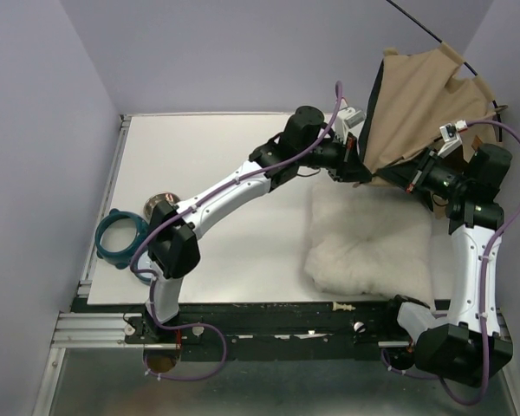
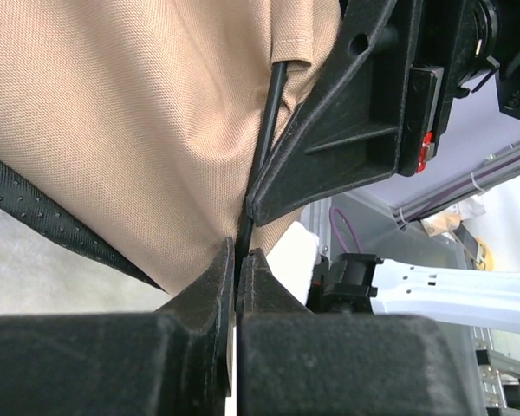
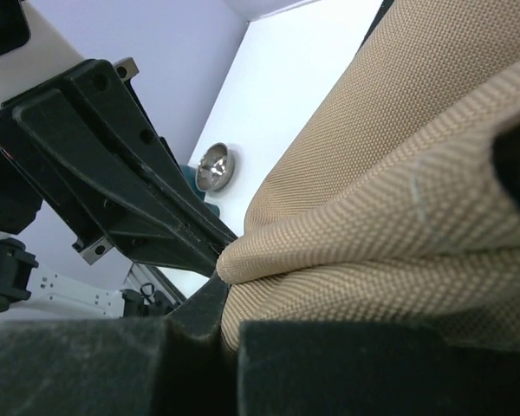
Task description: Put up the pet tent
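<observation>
The pet tent [image 1: 416, 104] is a tan fabric shell with black trim, standing at the back right with a thin black pole [image 1: 425, 26] arcing over its top. My left gripper [image 1: 364, 176] reaches to the tent's lower front corner and is shut on a black pole [image 2: 262, 139] that comes out of a fabric sleeve. My right gripper [image 1: 397, 179] meets it from the right and is shut on a fold of the tan fabric [image 3: 364, 251]. The two grippers are almost touching. The left gripper's fingers [image 3: 147, 199] show in the right wrist view.
A white fluffy cushion [image 1: 373, 247] lies on the white table [image 1: 217, 173] below the tent. A teal ring [image 1: 120, 236] and a small metal bowl [image 1: 160, 204] sit at the left edge. Purple walls close in at the back and sides.
</observation>
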`<state>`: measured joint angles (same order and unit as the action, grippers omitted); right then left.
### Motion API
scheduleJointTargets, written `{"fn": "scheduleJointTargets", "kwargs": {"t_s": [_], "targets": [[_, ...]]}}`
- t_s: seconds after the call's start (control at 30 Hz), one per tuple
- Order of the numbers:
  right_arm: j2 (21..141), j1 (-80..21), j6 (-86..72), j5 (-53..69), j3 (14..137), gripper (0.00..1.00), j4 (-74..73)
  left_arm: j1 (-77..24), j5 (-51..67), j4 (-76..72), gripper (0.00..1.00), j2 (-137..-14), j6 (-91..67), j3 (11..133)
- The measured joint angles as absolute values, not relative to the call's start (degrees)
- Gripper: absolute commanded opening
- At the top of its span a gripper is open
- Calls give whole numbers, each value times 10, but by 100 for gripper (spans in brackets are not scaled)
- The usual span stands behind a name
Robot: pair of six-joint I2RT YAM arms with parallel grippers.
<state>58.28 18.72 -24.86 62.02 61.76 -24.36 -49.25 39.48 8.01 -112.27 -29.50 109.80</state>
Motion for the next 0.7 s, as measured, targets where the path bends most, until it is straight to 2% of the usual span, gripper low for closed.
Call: {"fn": "scheduleJointTargets", "kwargs": {"t_s": [0.03, 0.07, 0.13, 0.17, 0.2, 0.27, 0.43, 0.7], "targets": [[583, 187, -250, 620, 618, 1, -243, -492, 395, 76, 51, -1120, -293, 1093], [584, 187, -252, 621, 618, 1, -243, -492, 396, 66, 65, -1116, -288, 1083], [585, 186, -256, 622, 618, 1, -241, -485, 399, 41, 76, -1096, -292, 1046], [586, 186, -259, 622, 618, 1, -239, -479, 404, 25, 90, -1082, -297, 1022], [586, 186, -262, 622, 618, 1, -236, -473, 408, 3, 93, -1063, -300, 988], [588, 186, -271, 626, 618, 1, -230, -449, 413, -45, 92, -1013, -312, 905], [590, 189, -302, 644, 618, 1, -205, -379, 399, -144, 83, -909, -264, 732], [590, 189, -346, 670, 606, 1, -164, -461, 342, -245, 68, -909, -129, 671]]}}
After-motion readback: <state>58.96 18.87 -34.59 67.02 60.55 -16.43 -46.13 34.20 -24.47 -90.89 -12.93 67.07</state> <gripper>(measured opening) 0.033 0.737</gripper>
